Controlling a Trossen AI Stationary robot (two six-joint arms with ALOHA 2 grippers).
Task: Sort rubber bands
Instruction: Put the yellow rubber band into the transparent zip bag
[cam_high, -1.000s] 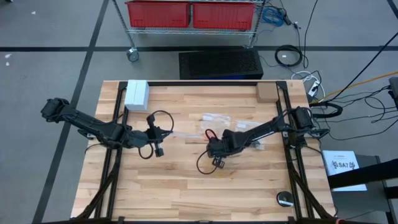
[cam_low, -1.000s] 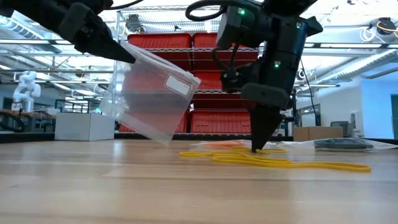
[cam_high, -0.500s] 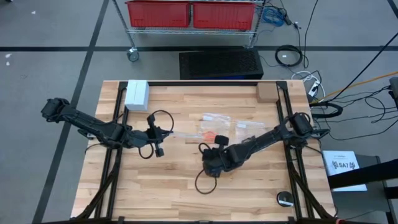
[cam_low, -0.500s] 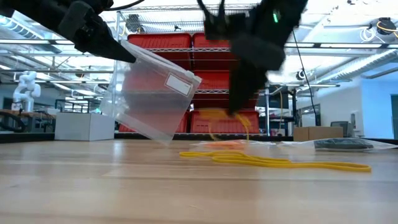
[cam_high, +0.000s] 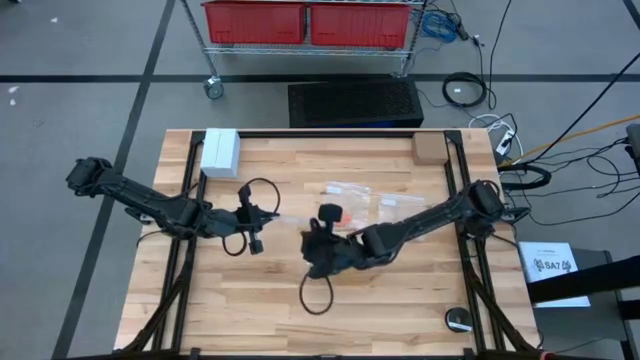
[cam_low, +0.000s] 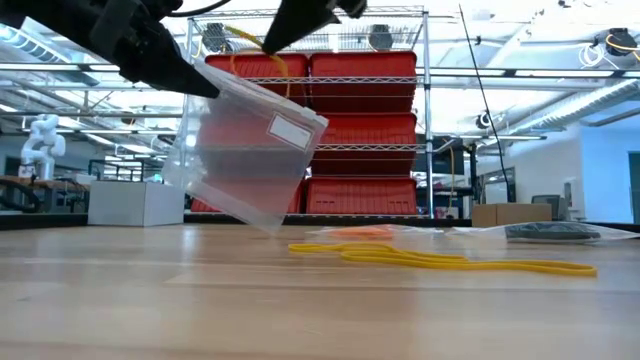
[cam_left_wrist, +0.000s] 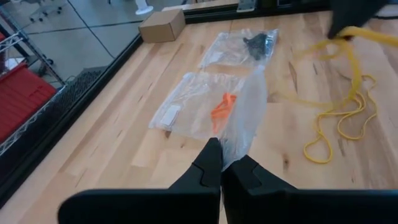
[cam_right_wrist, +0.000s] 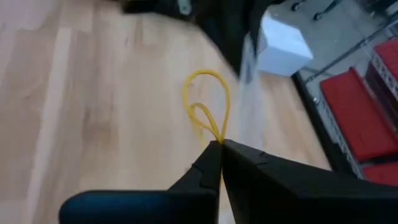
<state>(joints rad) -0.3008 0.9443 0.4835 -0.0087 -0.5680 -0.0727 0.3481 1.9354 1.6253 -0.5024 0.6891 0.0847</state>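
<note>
The wooden worktop (cam_high: 300, 300) fills the overhead view, with a red-binned wire shelf (cam_high: 308, 25) on the grey floor behind it, a white box (cam_high: 220, 150) at one back corner and a small cardboard box (cam_high: 428, 148) at the other. From table height the same shelf rises behind everything. The left arm reaches in low from its side, and its left pincer (cam_left_wrist: 222, 163) is shut on the edge of a clear plastic bag (cam_low: 250, 160), which hangs tilted above the wood; only the level view shows the bag's white label and how far it clears the surface. The right arm stretches across toward the middle, and its right pincer (cam_right_wrist: 219, 144) is clamped on a yellow rubber band (cam_right_wrist: 207, 106) whose loops stand up from the fingertips; in the level view that band (cam_low: 258, 62) sits just above the bag's upper edge. More yellow bands (cam_low: 440, 260) lie loose on the worktop, plain from table height and from the left wrist, barely visible from above. Two more clear bags lie flat farther back, one with orange bands (cam_left_wrist: 222, 107), one with black bands (cam_left_wrist: 256, 42).
</note>
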